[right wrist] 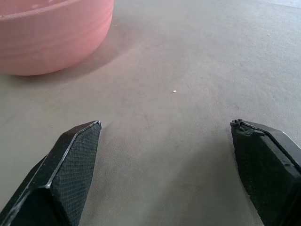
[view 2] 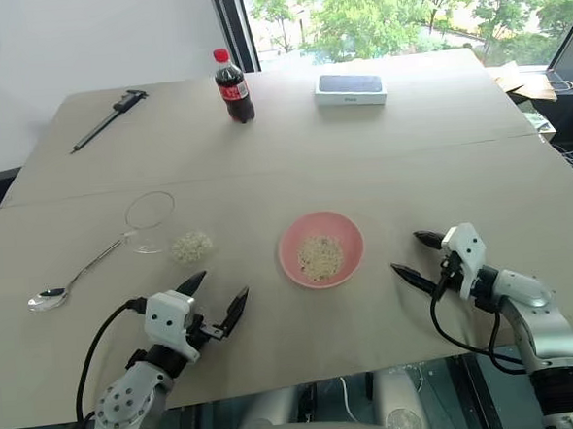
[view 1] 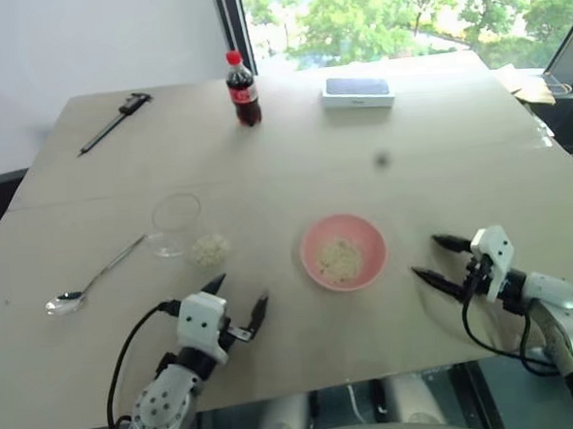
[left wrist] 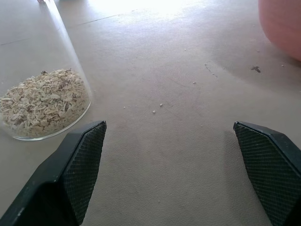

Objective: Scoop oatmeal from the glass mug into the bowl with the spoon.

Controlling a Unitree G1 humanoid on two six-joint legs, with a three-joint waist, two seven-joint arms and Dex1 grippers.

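Both pincers hover low over the counter [view 1: 437, 137], empty. The left pincer [view 1: 236, 300] has its fingers spread wide; just ahead of it and a little to its left stands the glass mug [view 1: 178, 224], upright, with oatmeal [view 1: 210, 248] heaped at its bottom. Further left, well apart, rests the spoon [view 1: 91, 282], untouched, its handle tip close to the mug. The bowl [view 1: 342, 252] sits between the two pincers, a portion of oats inside. The right pincer [view 1: 435, 259] is likewise gaping, pointing toward the bowl from its right.
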